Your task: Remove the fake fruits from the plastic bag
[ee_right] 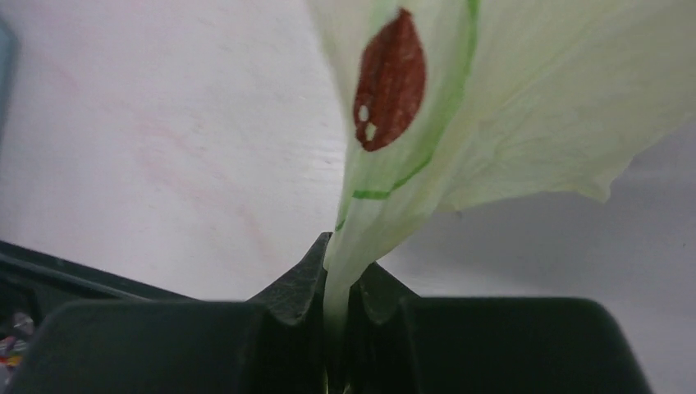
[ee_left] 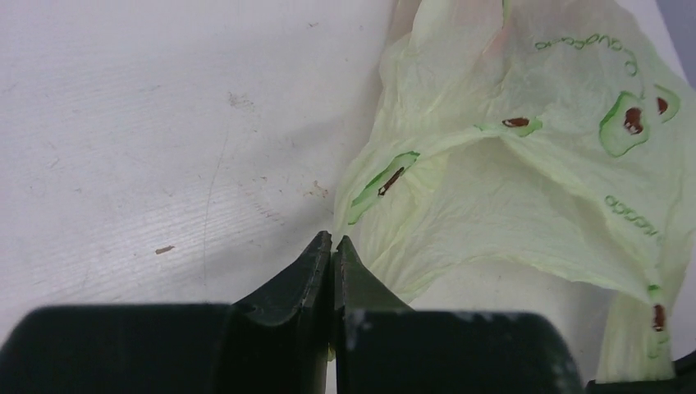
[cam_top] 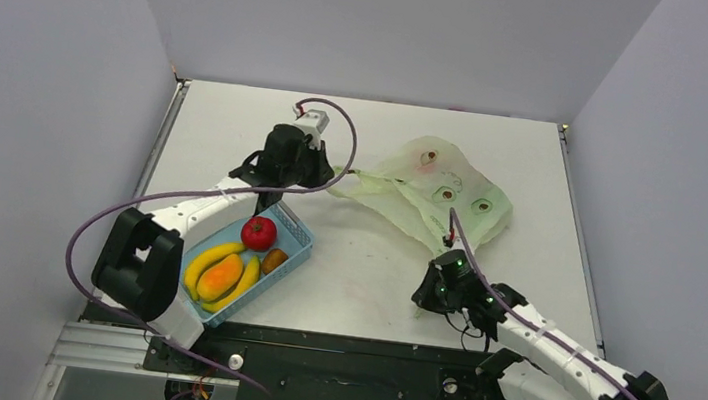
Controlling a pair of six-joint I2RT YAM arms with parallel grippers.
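Right wrist: bag (ee_right: 533, 98) within right gripper (ee_right: 338, 253)

blue basket (cam_top: 300, 244) on the white table (cam_top: 361, 281) holds bananas (cam_top: 205, 258), an orange fruit (cam_top: 220, 279) (perhaps a mango) and a red tomato (cam_top: 259, 233).

Plastic bag (cam_top: 436, 191): far right of worktop (cam_top: 361, 281), stretched between my left fingers (cam_top: 330, 170) and right fingers (cam_top: 446, 251).
Basket (cam_top: 300, 237): near-left, holding tomato (cam_top: 259, 233), bananas (cam_top: 212, 262).

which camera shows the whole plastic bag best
The top external view: the whole plastic bag shows there, spread on the table. The left wrist view shows much of the bag, running from the left pincer to the right one. The right wrist view shows just a printed strip pinched in the right pincer.
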